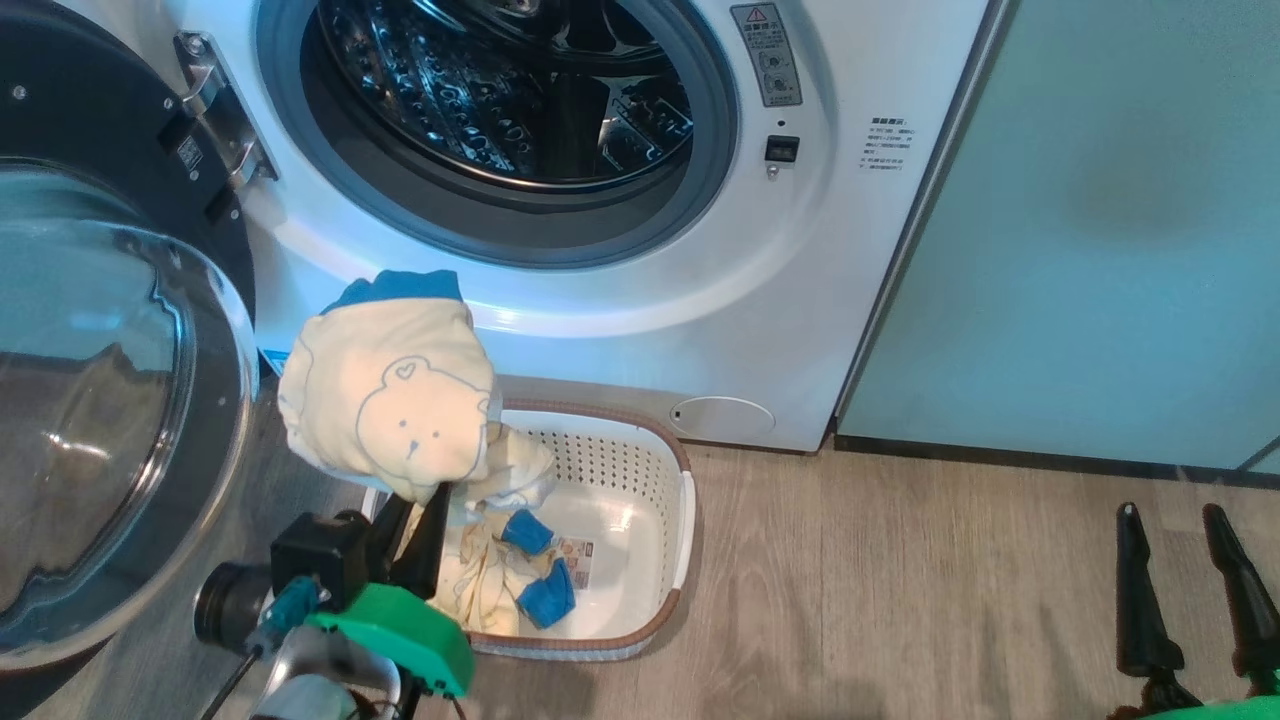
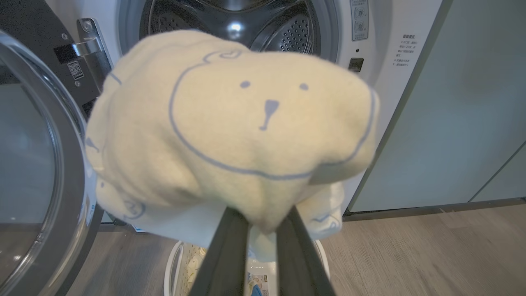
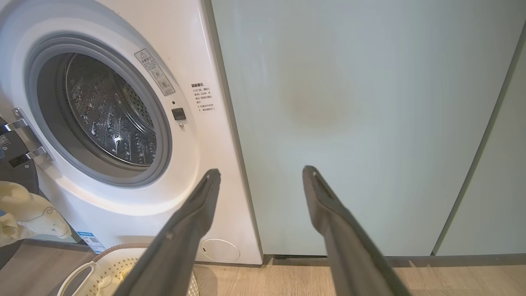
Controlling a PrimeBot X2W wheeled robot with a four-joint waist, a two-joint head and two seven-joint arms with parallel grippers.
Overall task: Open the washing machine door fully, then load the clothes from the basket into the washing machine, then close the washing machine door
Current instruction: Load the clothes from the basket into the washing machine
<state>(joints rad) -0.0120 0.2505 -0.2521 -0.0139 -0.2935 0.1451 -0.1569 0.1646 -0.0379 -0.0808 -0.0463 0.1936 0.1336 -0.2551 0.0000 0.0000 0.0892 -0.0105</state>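
Note:
The white washing machine (image 1: 800, 260) stands with its steel drum (image 1: 520, 90) exposed. Its black, glass-domed door (image 1: 90, 400) hangs swung wide at the left. My left gripper (image 1: 420, 510) is shut on a pale yellow garment (image 1: 395, 395) with a bear print and blue trim, lifted above the cream basket (image 1: 640, 470) just below the drum opening. In the left wrist view the garment (image 2: 230, 123) bulges over my fingers (image 2: 224, 250), with the drum (image 2: 238, 20) behind it. More yellow and blue clothes (image 1: 520, 580) lie in the basket. My right gripper (image 1: 1190, 590) hovers open and empty at the lower right.
Pale green cabinet doors (image 1: 1100, 230) flank the washer on the right. Wood-look floor (image 1: 900, 600) stretches between the basket and my right gripper. The right wrist view faces the cabinet (image 3: 349, 123), with the drum (image 3: 107, 115) at its left and the basket's rim (image 3: 111, 250) low down.

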